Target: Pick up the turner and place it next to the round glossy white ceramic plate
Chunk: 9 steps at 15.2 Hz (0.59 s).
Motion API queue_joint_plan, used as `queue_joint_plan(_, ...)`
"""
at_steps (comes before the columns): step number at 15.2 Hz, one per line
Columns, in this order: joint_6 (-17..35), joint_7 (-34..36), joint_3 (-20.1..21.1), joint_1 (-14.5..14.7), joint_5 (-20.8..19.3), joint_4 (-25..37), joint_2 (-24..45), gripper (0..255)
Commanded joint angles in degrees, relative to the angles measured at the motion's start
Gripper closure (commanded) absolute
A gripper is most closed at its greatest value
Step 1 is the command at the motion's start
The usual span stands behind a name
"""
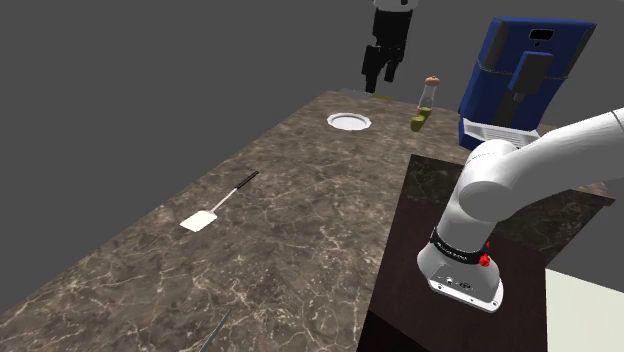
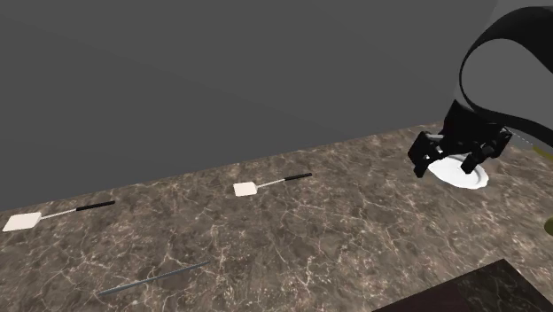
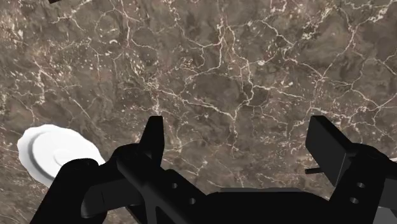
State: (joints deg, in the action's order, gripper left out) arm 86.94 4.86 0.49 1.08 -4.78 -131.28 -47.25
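While gripper (image 1: 384, 80) hangs above the counter (image 1: 300, 250) near the plate (image 1: 349, 121) w/ fingers (image 3: 154, 137) wide apart & nothing btwn them | turner (image 1: 222, 200) lies flat on counter, well apart from plate, black handle end toward plate | 2nd turner (image 2: 53, 215) lies farther off at the second exterior view's left | thin grey rod (image 2: 151, 277) near it

Brown veined marble counter (image 1: 300, 230), plain grey wall (image 1: 120, 70)
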Motion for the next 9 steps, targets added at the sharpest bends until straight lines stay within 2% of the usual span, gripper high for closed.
queue_joint_plan(1,0.0,0.0,0.0,0.0,0.0,0.0,0.0,0)
queue_joint_plan(9,7.6,22.4,12.1,-1.9,8.2,-5.3,2.8,0)
